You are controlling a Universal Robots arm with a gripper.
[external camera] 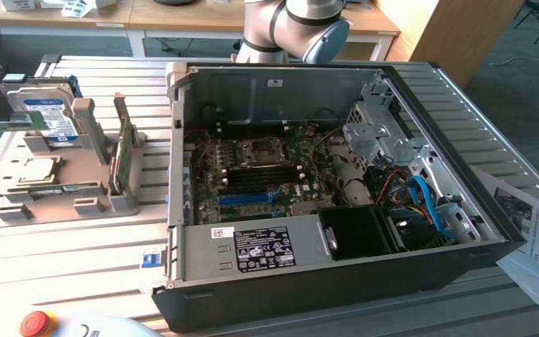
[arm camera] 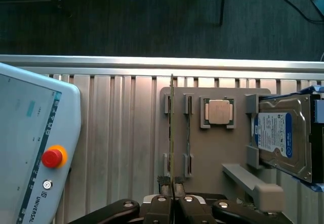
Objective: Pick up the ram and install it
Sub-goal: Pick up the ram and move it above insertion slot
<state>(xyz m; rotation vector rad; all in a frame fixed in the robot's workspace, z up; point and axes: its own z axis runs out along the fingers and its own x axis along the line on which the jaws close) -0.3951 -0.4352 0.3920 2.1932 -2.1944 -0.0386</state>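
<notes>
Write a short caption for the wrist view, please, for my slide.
The fingers hold the ram edge-on over the gray holder carrying a CPU and a hard drive.

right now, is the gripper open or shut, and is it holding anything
gripper: closed, holding the ram near its middle

Silver-grey arm [external camera: 271, 21], pale blue round joint cap [external camera: 330, 38], black gripper [arm camera: 171, 183] with jointed links, small silver screw heads [arm camera: 158, 199].
</notes>
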